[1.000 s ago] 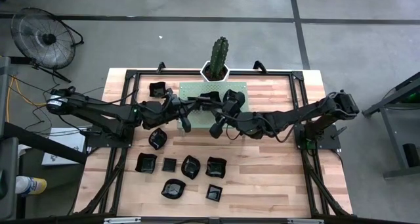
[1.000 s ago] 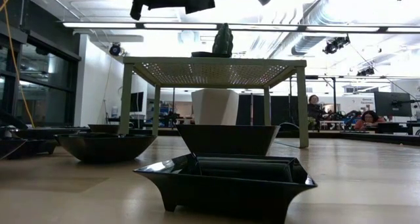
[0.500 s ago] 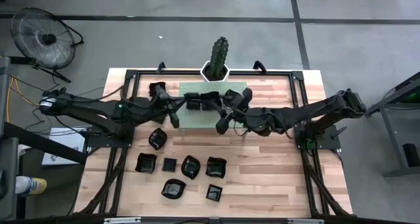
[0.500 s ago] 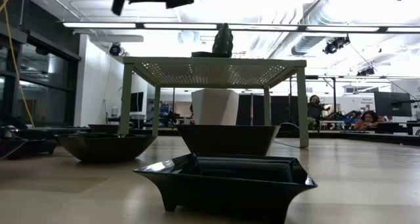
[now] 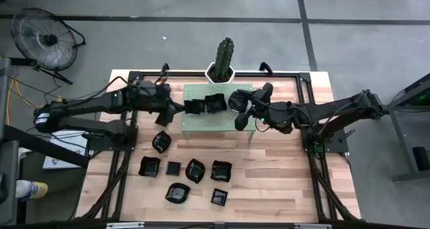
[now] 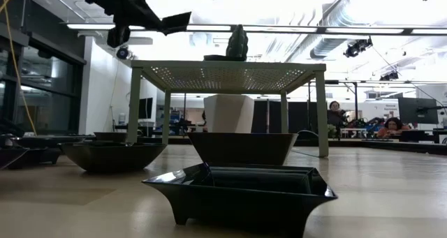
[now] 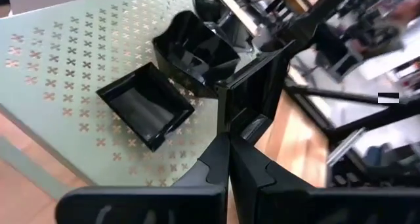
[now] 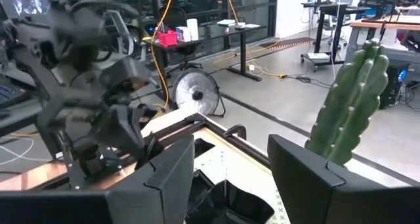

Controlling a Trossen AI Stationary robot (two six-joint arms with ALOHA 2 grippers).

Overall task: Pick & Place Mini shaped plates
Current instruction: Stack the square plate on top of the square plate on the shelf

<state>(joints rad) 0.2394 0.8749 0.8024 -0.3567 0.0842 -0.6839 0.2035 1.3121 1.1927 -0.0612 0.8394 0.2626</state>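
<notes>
The placing step is in hand. The left claw (image 7: 229,122) is pinched narrow on the rim of one small glossy black square dish (image 7: 259,79), carried just above the pale green perforated metal stand (image 7: 59,73). Ahead of its fingertips, two more black dishes (image 7: 146,106) sit on the stand, touching. Next it should lower the dish onto bare stand beside them, then let go. The right claw (image 8: 231,148) hovers opposite, fingers wide and empty. At least eight dishes (image 5: 195,170) lie on the wood – at least eleven counted, one stand.
</notes>
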